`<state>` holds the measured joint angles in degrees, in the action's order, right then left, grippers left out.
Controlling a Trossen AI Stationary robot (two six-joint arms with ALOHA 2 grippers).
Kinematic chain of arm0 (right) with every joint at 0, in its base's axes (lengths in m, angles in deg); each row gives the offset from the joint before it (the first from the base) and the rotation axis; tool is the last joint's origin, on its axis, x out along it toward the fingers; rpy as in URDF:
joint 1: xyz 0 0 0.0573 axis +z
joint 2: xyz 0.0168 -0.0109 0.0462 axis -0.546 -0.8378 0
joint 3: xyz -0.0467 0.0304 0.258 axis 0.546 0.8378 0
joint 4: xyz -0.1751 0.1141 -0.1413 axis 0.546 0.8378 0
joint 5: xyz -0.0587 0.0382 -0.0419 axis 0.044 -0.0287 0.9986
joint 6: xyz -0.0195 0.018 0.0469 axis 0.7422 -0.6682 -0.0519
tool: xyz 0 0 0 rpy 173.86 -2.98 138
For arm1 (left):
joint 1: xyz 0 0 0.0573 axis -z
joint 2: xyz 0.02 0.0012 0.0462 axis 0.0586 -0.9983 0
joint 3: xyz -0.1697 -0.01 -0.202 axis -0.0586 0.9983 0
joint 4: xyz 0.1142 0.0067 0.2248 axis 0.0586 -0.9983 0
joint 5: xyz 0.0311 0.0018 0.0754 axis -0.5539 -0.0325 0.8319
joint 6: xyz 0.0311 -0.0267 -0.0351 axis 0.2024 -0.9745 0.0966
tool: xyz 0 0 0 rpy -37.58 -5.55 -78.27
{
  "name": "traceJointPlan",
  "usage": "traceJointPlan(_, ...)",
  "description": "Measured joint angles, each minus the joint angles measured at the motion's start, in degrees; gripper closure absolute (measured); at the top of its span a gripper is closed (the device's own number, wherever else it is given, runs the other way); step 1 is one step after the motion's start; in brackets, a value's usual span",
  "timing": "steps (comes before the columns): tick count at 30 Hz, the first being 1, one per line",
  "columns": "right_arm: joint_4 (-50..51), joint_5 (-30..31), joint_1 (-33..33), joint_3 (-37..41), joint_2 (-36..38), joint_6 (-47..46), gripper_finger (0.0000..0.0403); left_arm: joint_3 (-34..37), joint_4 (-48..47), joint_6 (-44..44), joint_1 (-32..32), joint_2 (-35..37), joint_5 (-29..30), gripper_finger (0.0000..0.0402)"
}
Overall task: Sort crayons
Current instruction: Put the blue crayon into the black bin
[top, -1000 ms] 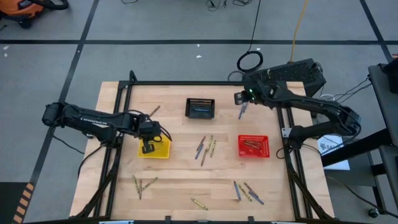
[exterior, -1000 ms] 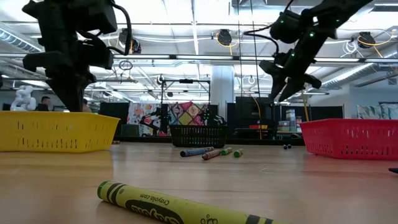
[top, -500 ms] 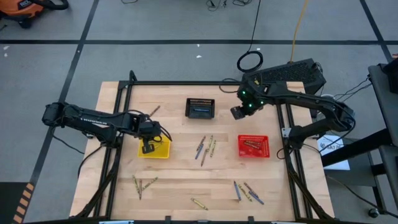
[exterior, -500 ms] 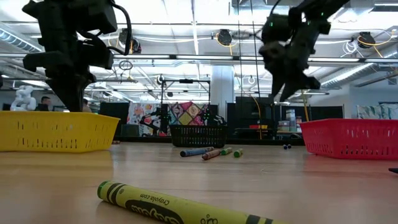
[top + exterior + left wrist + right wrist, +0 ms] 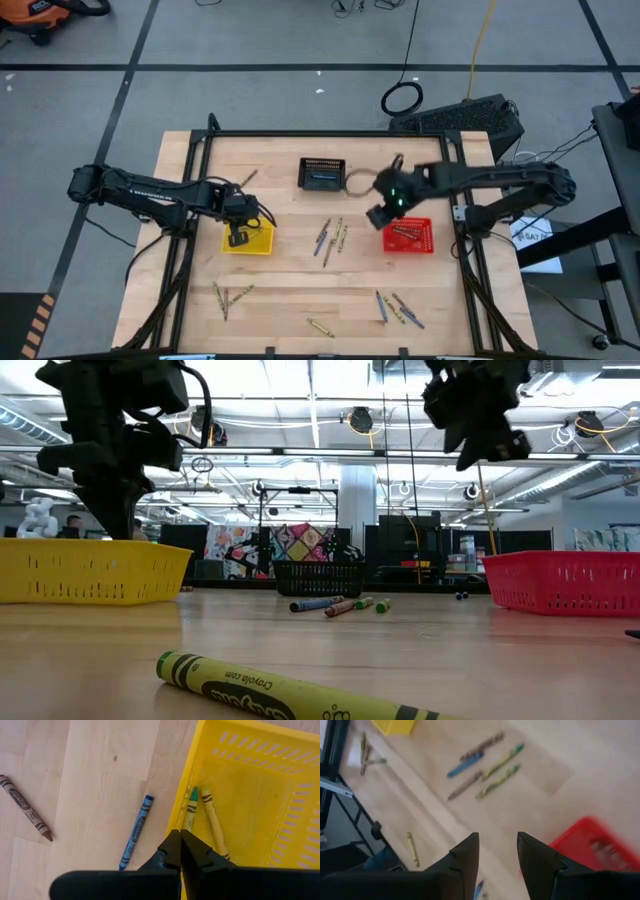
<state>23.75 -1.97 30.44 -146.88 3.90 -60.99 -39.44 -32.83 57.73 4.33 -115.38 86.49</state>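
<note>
Empty and spread, the right gripper (image 5: 377, 217) hangs beside the red basket (image 5: 408, 235), needing a descent onto the middle crayons (image 5: 331, 239).

Yellow-olive crayon (image 5: 290, 692) lying nearest; beyond it, more crayons (image 5: 338, 604), black basket (image 5: 319, 577), yellow basket (image 5: 90, 571), red basket (image 5: 565, 581).

We see a grey floor (image 5: 250, 40) around the wooden table (image 5: 290, 290), with dark lines crossing it. A black cable (image 5: 402, 98) lies coiled on the floor beyond the table, and an orange machine (image 5: 40, 15) stands in one corner. In the low view the room has a high ceiling with pipes (image 5: 300, 452) and round lamps (image 5: 361, 421). A white pillar (image 5: 356, 495) stands far behind, beside a colourful panel (image 5: 292, 542).
</note>
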Motion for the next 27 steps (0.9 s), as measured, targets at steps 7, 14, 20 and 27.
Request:
traceJointPlan(7, -0.2, 6.1, 13.2, 0.0, -1.6, -16.9, 0.0282, 0.0, 0.0, 0.0, 0.0, 0.0, 0.0, 0.0401)
traceJointPlan(14, -1.5, 13.5, 23.0, 0.0, -4.5, -29.8, 0.0282, 0.0, 0.0, 0.0, 0.0, 0.0, 0.0, 0.0402)
traceJointPlan(20, -6.2, 13.8, 29.5, 0.0, -11.3, -36.8, 0.0282, 0.0, 0.0, 0.0, 0.0, 0.0, 0.0, 0.0401)
traceJointPlan(27, -15.3, 13.7, 34.2, 0.0, -17.4, -42.0, 0.0282, 0.0, 0.0, 0.0, 0.0, 0.0, 0.0, 0.0402)
